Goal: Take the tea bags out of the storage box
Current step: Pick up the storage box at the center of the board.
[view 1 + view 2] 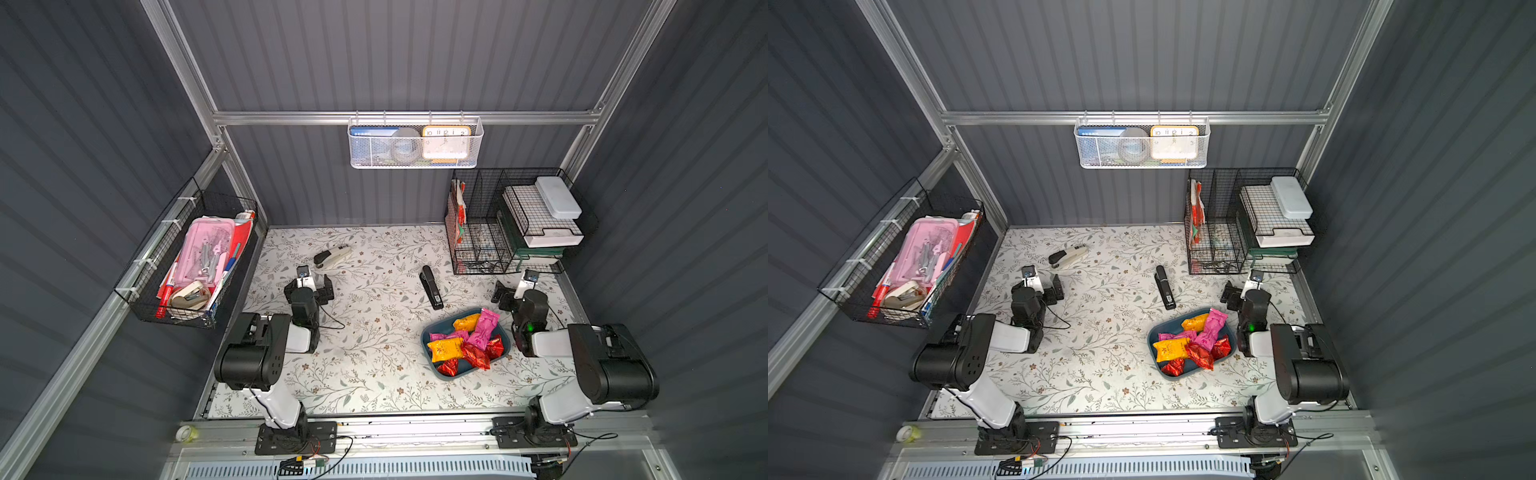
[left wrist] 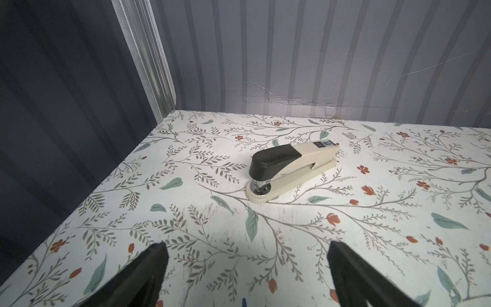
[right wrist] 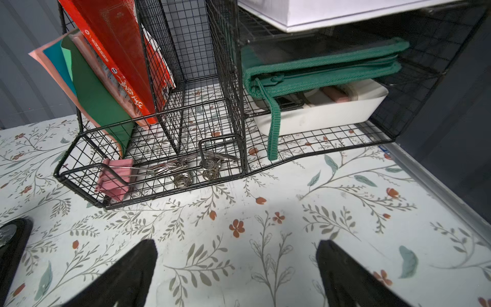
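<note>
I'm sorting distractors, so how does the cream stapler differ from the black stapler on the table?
The cream stapler is beige with a black cap; the black stapler is black throughout. The cream stapler looks bulkier, the black stapler slimmer. The cream stapler lies nearer the left claw, the black stapler close to the storage box. Both lie closed on the table.

Table (image 1: pixel 374 374): white, printed with grey-green sprigs, teal leaves and small red-orange flowers. Box (image 1: pixel 441 324), lower right of a top view: dark teal-blue. Tea bags (image 1: pixel 482 328): shiny red, magenta-pink and orange-yellow. Black stapler (image 1: pixel 431 287), frame centre: all black. Beige stapler (image 2: pixel 289 167): beige body, black cap. Walls (image 1: pixel 415 62): dark grey, striped. Pouch (image 3: pixel 332 66): green. Clip (image 3: pixel 114 180): pink.
</note>
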`<action>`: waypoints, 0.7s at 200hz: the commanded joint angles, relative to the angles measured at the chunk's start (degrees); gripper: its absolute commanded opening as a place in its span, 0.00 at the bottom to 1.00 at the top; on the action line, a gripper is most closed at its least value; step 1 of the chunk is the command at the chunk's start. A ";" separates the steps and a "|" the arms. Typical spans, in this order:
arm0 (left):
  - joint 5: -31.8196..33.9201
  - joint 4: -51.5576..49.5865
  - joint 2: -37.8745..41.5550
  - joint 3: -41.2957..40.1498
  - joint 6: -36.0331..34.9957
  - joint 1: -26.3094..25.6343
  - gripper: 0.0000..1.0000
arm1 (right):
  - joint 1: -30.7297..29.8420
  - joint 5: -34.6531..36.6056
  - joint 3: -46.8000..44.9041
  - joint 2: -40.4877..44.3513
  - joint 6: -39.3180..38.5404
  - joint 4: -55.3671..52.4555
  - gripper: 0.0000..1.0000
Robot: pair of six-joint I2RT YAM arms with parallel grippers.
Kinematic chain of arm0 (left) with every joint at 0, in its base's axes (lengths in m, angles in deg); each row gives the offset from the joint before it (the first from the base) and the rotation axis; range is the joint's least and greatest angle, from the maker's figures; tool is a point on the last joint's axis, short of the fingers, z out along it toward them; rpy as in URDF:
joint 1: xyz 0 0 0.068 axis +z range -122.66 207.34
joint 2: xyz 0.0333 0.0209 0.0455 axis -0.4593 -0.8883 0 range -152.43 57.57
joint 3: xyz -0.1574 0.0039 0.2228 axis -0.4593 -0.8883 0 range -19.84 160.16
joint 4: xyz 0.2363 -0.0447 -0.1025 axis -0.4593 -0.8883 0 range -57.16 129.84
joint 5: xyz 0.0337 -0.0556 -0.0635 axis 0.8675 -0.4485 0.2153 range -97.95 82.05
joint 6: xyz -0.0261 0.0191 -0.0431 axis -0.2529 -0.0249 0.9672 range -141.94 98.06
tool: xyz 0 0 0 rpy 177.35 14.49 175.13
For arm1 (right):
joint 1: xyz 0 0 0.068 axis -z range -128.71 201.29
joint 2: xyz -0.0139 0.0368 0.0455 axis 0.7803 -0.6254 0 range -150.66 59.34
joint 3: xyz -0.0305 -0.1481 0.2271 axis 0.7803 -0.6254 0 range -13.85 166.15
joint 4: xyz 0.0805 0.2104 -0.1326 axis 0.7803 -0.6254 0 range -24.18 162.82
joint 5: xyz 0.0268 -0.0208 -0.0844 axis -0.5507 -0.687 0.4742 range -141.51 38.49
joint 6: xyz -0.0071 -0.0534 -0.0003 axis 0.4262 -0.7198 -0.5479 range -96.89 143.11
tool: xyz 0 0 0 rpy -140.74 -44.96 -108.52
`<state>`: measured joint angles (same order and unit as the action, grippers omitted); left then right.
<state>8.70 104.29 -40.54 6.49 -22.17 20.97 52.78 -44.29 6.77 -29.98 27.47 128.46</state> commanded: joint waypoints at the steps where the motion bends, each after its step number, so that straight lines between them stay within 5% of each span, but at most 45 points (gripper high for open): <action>1: -0.32 0.86 0.39 0.90 -0.72 0.13 0.99 | -0.32 -0.36 0.38 -0.35 -0.41 0.07 0.99; 83: -0.45 1.54 0.63 0.64 -0.73 0.13 0.99 | -0.40 -0.21 -0.44 0.35 -0.38 1.28 0.99; 109: 0.26 -10.66 5.57 4.81 -0.48 0.13 0.99 | -0.98 0.52 -3.51 10.78 -1.29 -1.21 0.99; 140: -0.81 -13.10 12.04 4.22 -0.78 0.13 0.99 | -0.97 1.39 -2.12 27.65 0.81 -21.38 0.99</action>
<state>8.67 94.38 -34.22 10.86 -22.17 20.97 52.13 -44.03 3.32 -13.98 26.96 122.44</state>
